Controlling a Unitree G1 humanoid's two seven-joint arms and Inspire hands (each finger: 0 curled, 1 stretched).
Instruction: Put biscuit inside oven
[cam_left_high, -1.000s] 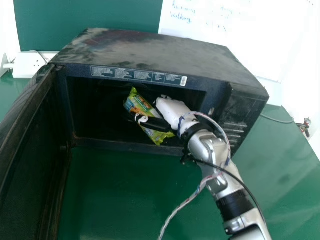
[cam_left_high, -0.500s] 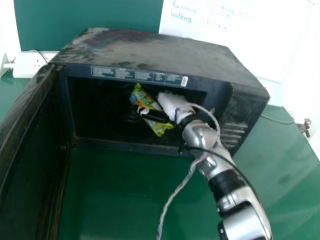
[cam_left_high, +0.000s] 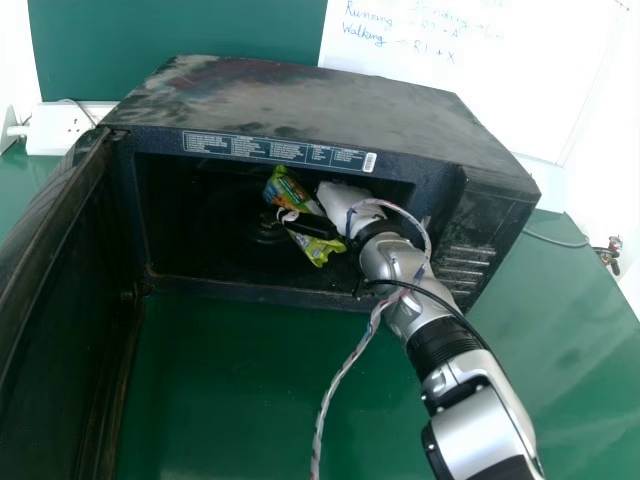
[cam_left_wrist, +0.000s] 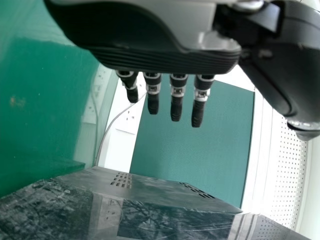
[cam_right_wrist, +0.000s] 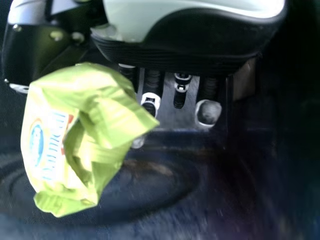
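Biscuit packet (cam_left_high: 318, 248) is tilting inside the oven (cam_left_high: 310, 88), where your right hand (cam_left_high: 340, 198) is clasping it between curled fingers and thumb; entry is looking done, with release and withdrawal remaining. Its glossy green wrapper is creasing at the end, while your left hand (cam_left_wrist: 176, 107) is idling, fingers extended.

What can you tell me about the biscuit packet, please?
The biscuit packet is a crinkled, lime-green wrapper of what looks like plastic film, with orange and blue printed patches. It is tilted inside the oven, its upper end leaning left. The right hand grips it, the dark thumb crossing its front. Whether it touches the oven floor, I cannot tell.
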